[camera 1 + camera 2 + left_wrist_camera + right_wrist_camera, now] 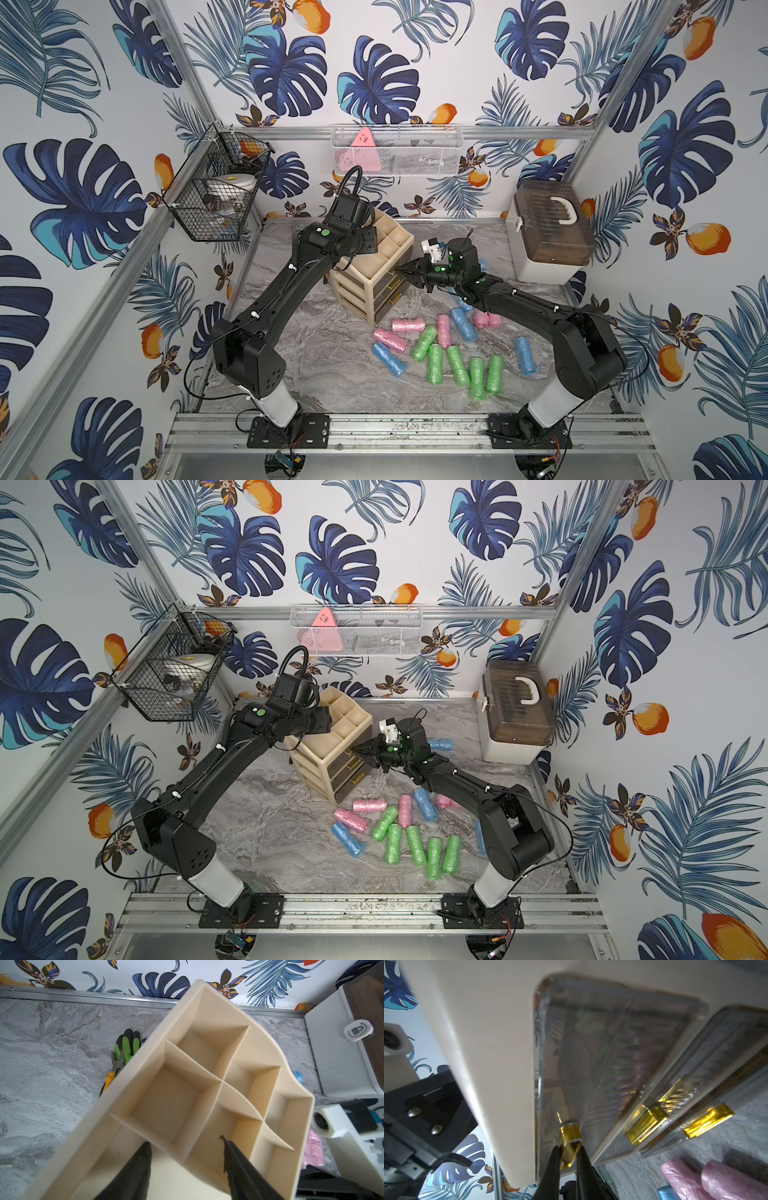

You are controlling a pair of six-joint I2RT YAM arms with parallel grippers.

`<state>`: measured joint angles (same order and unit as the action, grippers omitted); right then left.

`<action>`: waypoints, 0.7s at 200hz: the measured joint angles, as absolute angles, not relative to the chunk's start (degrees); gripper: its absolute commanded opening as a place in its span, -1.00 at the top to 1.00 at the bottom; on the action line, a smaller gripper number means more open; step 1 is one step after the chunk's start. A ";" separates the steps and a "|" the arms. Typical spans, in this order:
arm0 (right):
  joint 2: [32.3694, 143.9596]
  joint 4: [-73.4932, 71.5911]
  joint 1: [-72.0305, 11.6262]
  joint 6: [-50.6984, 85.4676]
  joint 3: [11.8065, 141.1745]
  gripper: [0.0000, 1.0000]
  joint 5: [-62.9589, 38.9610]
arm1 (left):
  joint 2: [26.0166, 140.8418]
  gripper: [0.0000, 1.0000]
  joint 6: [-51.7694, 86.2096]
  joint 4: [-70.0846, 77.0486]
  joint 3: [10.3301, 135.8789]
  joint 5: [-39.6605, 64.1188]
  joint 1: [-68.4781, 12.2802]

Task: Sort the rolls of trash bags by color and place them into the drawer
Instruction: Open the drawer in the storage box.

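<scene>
A beige drawer unit (365, 286) (328, 754) with three clear drawers stands at the back middle. In the right wrist view my right gripper (569, 1151) is shut on the gold handle (570, 1136) of the top drawer (602, 1053), whose front lies about flush with the frame. My left gripper (184, 1144) reaches into the unit's open top tray, its fingers open either side of a divider wall. Pink rolls (405, 324), green rolls (434, 363) and blue rolls (388, 359) lie loose on the marble in front of the unit. One blue roll (440, 744) lies behind my right arm.
A green and black glove (127, 1045) and yellow-handled pliers (116, 1064) lie behind the unit. A white box with a brown lid (548, 232) stands at the back right. A black wire basket (212, 195) and a white mesh basket (395, 149) hang on the walls.
</scene>
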<state>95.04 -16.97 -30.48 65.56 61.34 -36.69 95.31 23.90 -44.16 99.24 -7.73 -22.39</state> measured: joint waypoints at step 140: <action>88.68 -10.83 -25.63 61.45 57.04 0.79 -41.76 | 97.89 -0.13 23.86 -44.88 102.30 -15.77 -24.34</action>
<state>88.68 -10.83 -25.63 61.45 57.04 -41.76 97.89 23.86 -44.88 102.30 -15.77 -24.34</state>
